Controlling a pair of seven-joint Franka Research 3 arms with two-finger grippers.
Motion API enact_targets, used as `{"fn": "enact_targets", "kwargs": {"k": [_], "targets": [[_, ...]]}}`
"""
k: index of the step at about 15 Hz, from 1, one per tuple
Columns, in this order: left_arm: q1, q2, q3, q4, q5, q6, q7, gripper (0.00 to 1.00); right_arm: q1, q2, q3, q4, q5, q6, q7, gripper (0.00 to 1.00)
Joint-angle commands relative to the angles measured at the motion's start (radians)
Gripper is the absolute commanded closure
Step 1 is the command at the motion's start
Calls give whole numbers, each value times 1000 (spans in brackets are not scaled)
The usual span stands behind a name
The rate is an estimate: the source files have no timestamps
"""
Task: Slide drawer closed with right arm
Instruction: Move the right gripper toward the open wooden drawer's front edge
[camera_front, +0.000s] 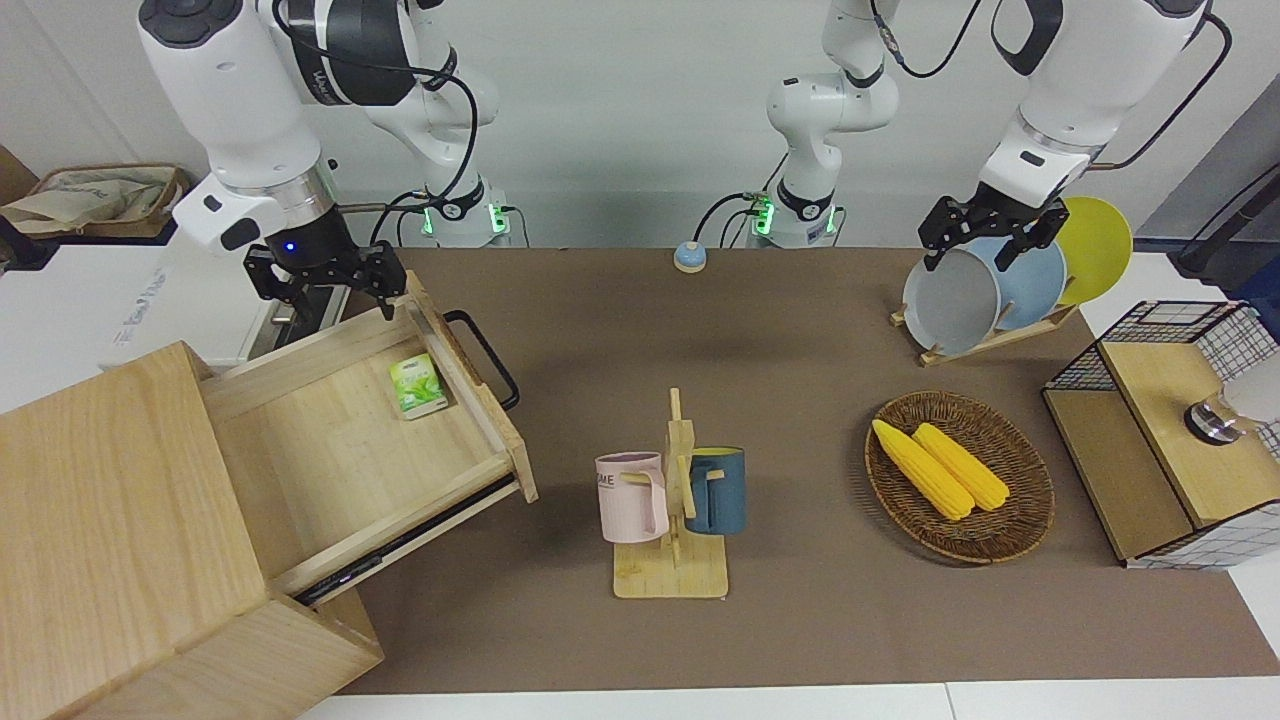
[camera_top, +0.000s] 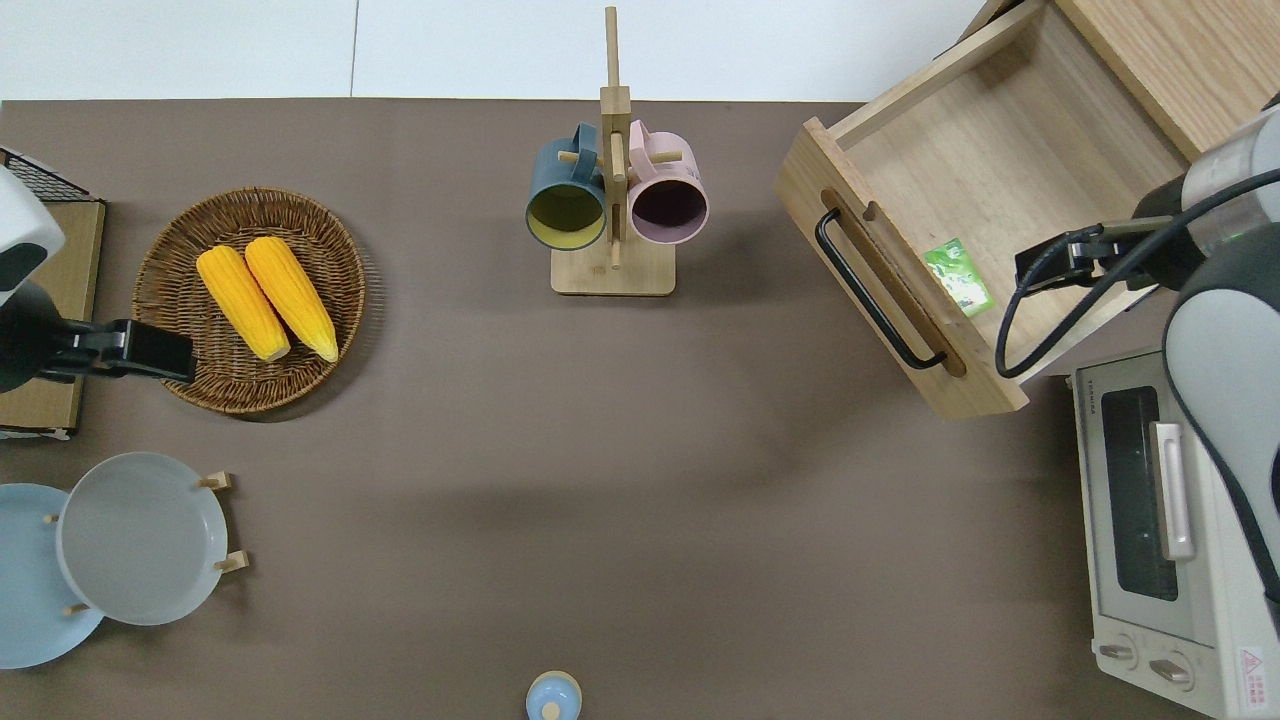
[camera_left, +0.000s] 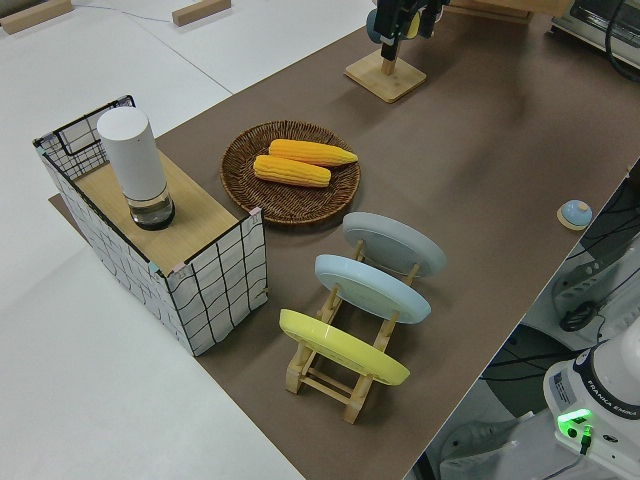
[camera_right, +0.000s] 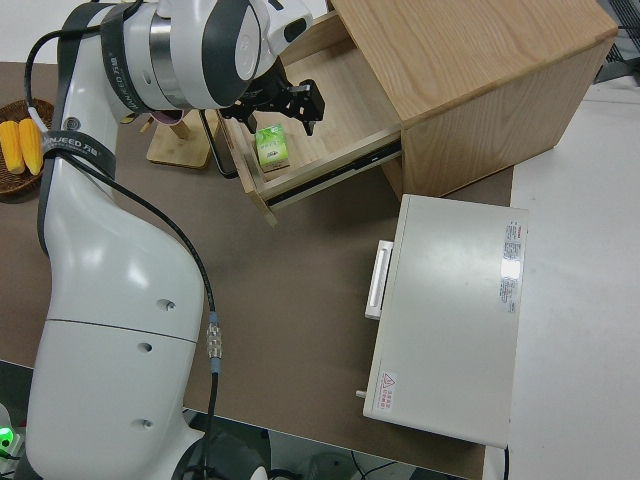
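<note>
Evidently, the drawer (camera_front: 340, 440) was found pulled well out of the wooden cabinet (camera_front: 110, 520) at the right arm's end of the tabletop (camera_front: 800, 620), its front panel with the black bar handle (camera_front: 484, 358) turned toward the middle of the tabletop. A small green packet (camera_front: 417, 386) was seen lying flat on the drawer floor, just beside the inside of the front panel. The right tool (camera_front: 326, 283) was held over the drawer's side rail that lies nearer to the robots, close to the corner by the handle, with its fingers spread wide and nothing gripped between them; whether it touched the wood could not be told. The left arm was parked, and its tool (camera_front: 985, 240) was seen with its fingers apart and empty.

A mug stand (camera_front: 676, 520) carrying a pink mug (camera_front: 632, 497) and a dark blue mug (camera_front: 718, 490) was placed near the middle of the tabletop. A wicker basket (camera_front: 1010, 535) holding two corn cobs (camera_front: 940, 467) was set toward the left arm's end, with a plate rack (camera_front: 985, 340) nearer to the robots than the basket. A white toaster oven (camera_top: 1165, 520) was seen beside the cabinet, nearer to the robots.
</note>
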Motion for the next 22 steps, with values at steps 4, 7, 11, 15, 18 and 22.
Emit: {"fn": "enact_targets", "kwargs": {"k": [4, 7, 11, 15, 18, 22], "targets": [[5, 11, -7, 26, 17, -20, 10, 7, -15, -8, 8, 8, -4, -23, -20, 17], [5, 11, -7, 24, 17, -20, 10, 7, -12, -8, 8, 8, -4, -24, -20, 17], [5, 11, -7, 26, 17, -20, 10, 7, -19, -12, 8, 8, -4, -30, -22, 391], [5, 11, -7, 26, 17, -20, 10, 7, -19, -12, 8, 14, -2, -50, -23, 1000], [5, 11, -7, 24, 17, -20, 10, 7, -23, -13, 5, 16, 15, -52, -29, 1000], [5, 11, -7, 24, 17, -20, 8, 7, -20, -36, -2, 14, 19, -72, -42, 1000]]}}
